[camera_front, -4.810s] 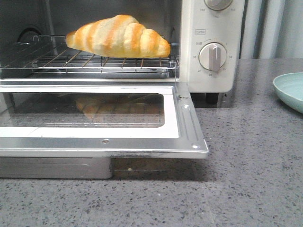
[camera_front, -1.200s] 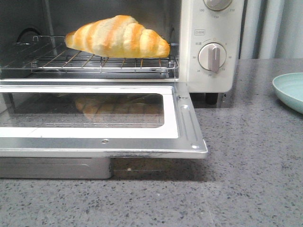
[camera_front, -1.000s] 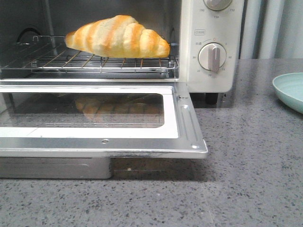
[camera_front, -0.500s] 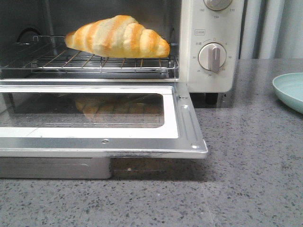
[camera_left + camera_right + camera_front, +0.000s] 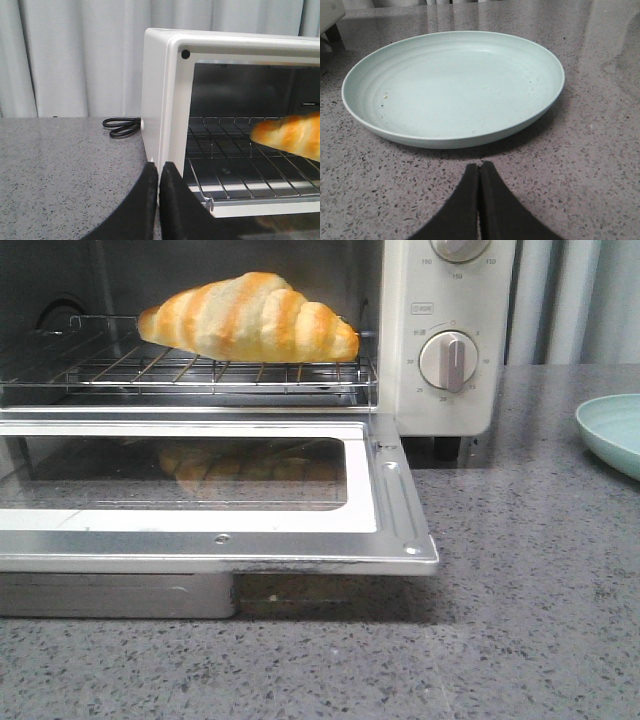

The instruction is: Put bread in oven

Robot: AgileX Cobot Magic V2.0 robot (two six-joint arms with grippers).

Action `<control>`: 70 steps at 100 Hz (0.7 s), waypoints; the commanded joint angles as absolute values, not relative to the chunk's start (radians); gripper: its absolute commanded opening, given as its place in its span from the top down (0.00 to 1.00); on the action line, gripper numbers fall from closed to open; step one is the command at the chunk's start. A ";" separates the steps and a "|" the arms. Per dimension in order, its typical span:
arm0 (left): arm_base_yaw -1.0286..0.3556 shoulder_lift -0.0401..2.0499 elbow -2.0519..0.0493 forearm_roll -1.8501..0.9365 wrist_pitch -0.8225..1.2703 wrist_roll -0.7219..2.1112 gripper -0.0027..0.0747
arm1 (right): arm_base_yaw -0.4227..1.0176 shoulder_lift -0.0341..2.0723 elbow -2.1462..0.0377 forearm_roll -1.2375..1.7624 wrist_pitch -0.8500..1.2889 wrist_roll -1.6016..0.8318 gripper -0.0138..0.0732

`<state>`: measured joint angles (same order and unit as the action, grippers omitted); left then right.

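Striped bread (image 5: 250, 318) lies on open oven's (image 5: 447, 390) rack.

A: What is the oven (image 5: 445, 300) looking like?
B: Glossy cream shell, a shiny metal wire rack (image 5: 200, 372) and a glass door (image 5: 200, 490) framed in brushed metal.
A: And the table (image 5: 530, 590)?
B: Speckled grey stone, smooth; the plate (image 5: 452, 85) is looking matt and pale green.

Both grippers' jaws closed, empty.
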<state>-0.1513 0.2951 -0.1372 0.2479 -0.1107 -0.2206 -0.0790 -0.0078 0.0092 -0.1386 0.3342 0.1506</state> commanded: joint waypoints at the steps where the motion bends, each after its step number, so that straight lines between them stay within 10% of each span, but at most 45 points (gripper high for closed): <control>1: -0.152 0.253 -0.146 0.198 -0.183 -0.220 0.99 | -0.084 -0.029 0.023 -0.156 0.305 0.145 0.93; 70: -0.012 -0.034 0.024 -0.070 0.130 0.026 0.99 | -0.084 -0.029 0.023 -0.156 0.305 0.145 0.93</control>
